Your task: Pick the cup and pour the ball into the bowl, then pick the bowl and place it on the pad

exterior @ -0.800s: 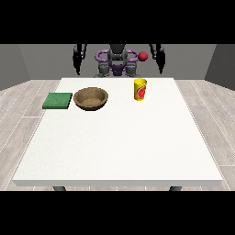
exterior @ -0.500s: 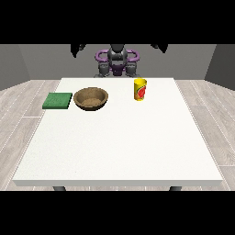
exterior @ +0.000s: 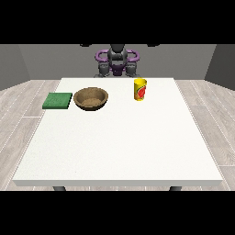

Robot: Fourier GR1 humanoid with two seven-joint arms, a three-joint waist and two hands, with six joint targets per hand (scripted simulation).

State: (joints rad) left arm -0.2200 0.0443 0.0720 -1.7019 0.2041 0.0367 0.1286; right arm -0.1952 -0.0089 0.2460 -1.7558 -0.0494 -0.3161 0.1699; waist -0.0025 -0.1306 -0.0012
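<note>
On my table [exterior: 117,147]: yellow cup [exterior: 140,89] upright, well right of brown bowl [exterior: 91,98], green pad [exterior: 58,100] just left of the bowl; my hands out of view, state unknowable.

White table [exterior: 119,147], seemingly wooden floor [exterior: 23,101], grey walls [exterior: 41,59].

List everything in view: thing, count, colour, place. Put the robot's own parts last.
table: one, white, filling the middle of the view.
pad: one, green, flat on the table at the view's left.
bowl: one, brown, on the table just right of the pad, upright.
cup: one, yellow with a red mark, upright on the table right of the bowl, near the far edge.
ball: none visible; the cup's inside cannot be seen.
robot torso: one, grey and purple, behind the table's far edge.
hands: none in view.
</note>
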